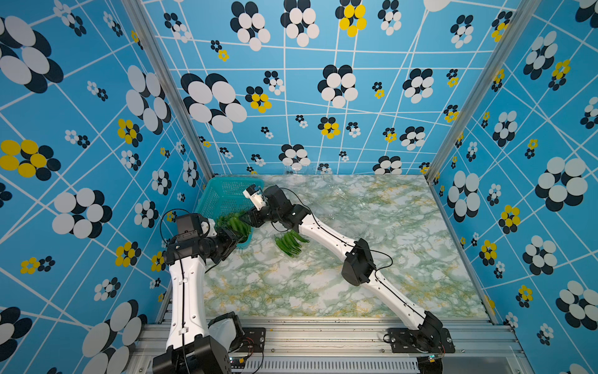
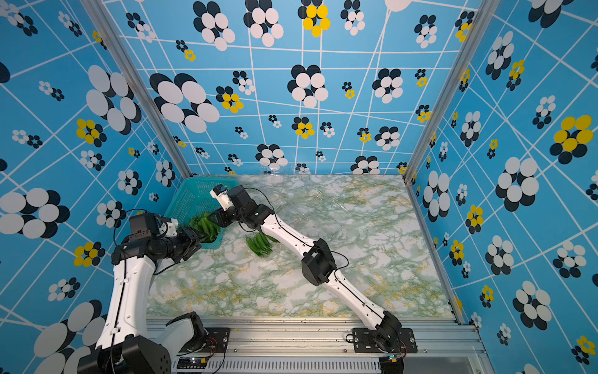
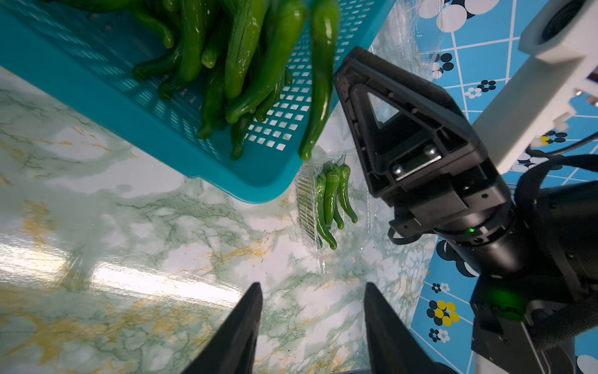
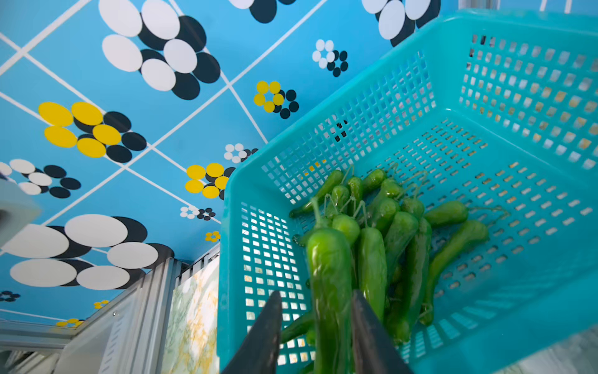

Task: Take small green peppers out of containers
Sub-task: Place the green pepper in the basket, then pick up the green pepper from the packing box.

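Note:
Small green peppers (image 4: 398, 233) lie heaped in the near end of a tilted teal basket (image 4: 485, 97). My right gripper (image 4: 316, 293) is over that heap, open. One blurred pepper (image 4: 330, 265) hangs loose between its fingers, with a gap on one side. In both top views this gripper (image 1: 246, 219) reaches over the basket's right rim. Several more peppers (image 3: 333, 200) lie in a clear container (image 3: 305, 200) on the table beside the basket, also visible in a top view as a bunch of peppers (image 1: 289, 244). My left gripper (image 3: 313, 286) is open and empty above the marble table, at the basket's near corner (image 1: 238, 239).
The teal basket (image 1: 223, 194) stands in the back left corner against the wall. Crinkly clear plastic containers (image 1: 343, 194) lie at the back of the marble table (image 1: 356, 285). The right arm (image 1: 356, 262) stretches diagonally across the table's middle.

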You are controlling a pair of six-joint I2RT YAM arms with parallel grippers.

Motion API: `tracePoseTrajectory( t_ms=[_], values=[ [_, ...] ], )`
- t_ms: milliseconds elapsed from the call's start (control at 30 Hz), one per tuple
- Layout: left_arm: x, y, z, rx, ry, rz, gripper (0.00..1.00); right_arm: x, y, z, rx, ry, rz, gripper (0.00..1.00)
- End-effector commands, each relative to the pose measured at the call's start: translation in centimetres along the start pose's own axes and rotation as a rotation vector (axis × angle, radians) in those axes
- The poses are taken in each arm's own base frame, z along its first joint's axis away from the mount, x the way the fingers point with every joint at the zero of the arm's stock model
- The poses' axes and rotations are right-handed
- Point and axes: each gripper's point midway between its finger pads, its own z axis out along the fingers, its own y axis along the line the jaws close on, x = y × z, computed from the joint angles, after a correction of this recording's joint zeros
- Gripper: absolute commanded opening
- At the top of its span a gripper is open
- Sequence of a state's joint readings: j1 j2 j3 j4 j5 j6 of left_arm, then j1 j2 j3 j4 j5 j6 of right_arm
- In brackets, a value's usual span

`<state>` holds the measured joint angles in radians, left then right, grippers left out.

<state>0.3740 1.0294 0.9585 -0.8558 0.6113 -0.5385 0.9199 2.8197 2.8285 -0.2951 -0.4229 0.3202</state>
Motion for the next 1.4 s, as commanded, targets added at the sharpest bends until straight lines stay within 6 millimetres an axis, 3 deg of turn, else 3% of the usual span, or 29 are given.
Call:
tracePoseTrajectory(
  t_ms=[0, 67, 167, 233, 333, 433, 600, 767, 867, 967, 1167, 1367],
  values=[
    [1.0, 0.2, -0.3, 0.002, 0.033, 0.013, 0.54, -1.0, -0.3, 0.4, 0.009, -0.060, -0.017, 0.66],
    [1.4, 0.2, -0.3, 0.005, 0.042, 0.021, 0.54, -2.4, -0.4, -0.5, 0.054, -0.084, -0.057, 0.70],
    [2.1, 0.3, 0.1, -0.032, 0.057, 0.055, 0.54, -5.6, -1.0, -3.4, 0.151, -0.105, -0.147, 0.71],
    [3.1, -0.1, 0.9, -0.068, 0.098, 0.074, 0.54, -7.8, -3.0, -6.4, 0.254, -0.112, -0.166, 0.69],
    [5.2, -2.0, 3.0, -0.136, 0.158, 0.148, 0.54, -9.6, -6.5, -11.5, 0.445, -0.075, -0.180, 0.66],
    [7.6, -4.4, 5.6, -0.177, 0.230, 0.180, 0.53, -9.3, -9.6, -16.6, 0.576, -0.003, -0.150, 0.65],
    [10.1, -6.3, 10.9, -0.260, 0.268, 0.218, 0.52, -7.3, -12.3, -24.1, 0.715, 0.012, -0.069, 0.64],
    [10.1, -6.6, 15.9, -0.317, 0.249, 0.211, 0.50, -3.7, -13.9, -29.5, 0.776, 0.046, 0.014, 0.56],
    [9.4, -6.6, 18.5, -0.347, 0.239, 0.209, 0.50, -2.2, -14.0, -31.8, 0.782, 0.041, 0.062, 0.53],
    [9.1, -6.9, 20.6, -0.364, 0.245, 0.218, 0.49, 0.3, -14.1, -32.8, 0.788, 0.074, 0.093, 0.50],
    [8.1, -6.5, 22.3, -0.419, 0.259, 0.246, 0.44, 2.8, -14.1, -33.6, 0.785, 0.104, 0.132, 0.47],
    [8.2, -5.9, 21.9, -0.426, 0.271, 0.244, 0.44, 4.1, -14.3, -33.5, 0.782, 0.134, 0.151, 0.46]
  ],
)
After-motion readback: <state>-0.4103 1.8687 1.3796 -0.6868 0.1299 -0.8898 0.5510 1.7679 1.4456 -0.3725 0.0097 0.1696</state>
